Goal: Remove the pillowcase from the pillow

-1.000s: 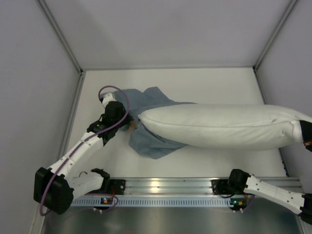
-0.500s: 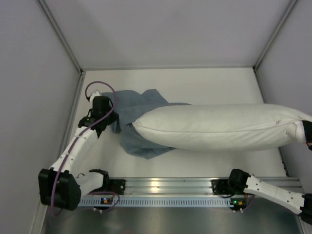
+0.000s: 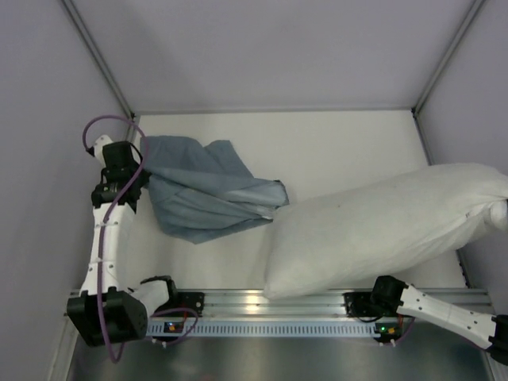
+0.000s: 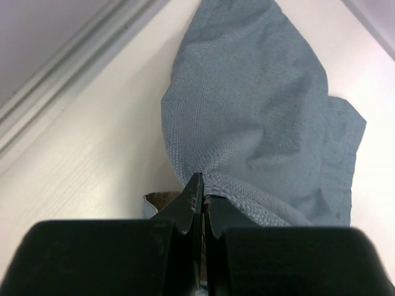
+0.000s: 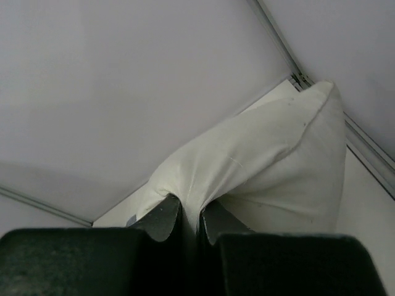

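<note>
Looks basically done: got the wrinkled dusty grey-blue fabric pillowcase heaped at the left of the white worktop, off the plump white rectangular pillow sprawled across the right, one tip just beside it. Got the left end effector clenched on a bunched fold of the cloth, and the right end effector pinching a pillow corner tight. Probably handles light, limp and floppy, nothing fragile, so best grabbed by a hem or gathered fold, not flat cloth.
</note>
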`<action>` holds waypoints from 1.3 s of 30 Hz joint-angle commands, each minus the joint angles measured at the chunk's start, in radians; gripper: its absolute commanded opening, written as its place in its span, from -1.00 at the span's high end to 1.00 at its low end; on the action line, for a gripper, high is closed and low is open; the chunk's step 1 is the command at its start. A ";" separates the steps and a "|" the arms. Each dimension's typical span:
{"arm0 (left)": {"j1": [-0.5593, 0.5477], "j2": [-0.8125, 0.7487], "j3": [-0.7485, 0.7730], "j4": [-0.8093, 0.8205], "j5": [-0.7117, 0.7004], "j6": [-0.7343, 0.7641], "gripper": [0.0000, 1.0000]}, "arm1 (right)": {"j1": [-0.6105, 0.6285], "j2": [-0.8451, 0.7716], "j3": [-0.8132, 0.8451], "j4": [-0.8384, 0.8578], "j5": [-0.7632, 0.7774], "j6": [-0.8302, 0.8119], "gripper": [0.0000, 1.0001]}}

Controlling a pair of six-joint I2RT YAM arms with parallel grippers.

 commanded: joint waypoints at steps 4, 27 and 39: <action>0.044 -0.003 0.140 -0.027 -0.071 0.070 1.00 | 0.009 0.072 0.048 0.106 0.062 -0.048 1.00; 0.044 0.058 -0.082 0.015 0.510 0.091 -0.48 | -0.084 0.565 -0.223 0.355 -0.013 -0.126 1.00; -0.178 -0.207 -0.018 0.009 0.823 0.013 0.29 | -0.136 0.398 -0.234 0.330 0.051 -0.183 1.00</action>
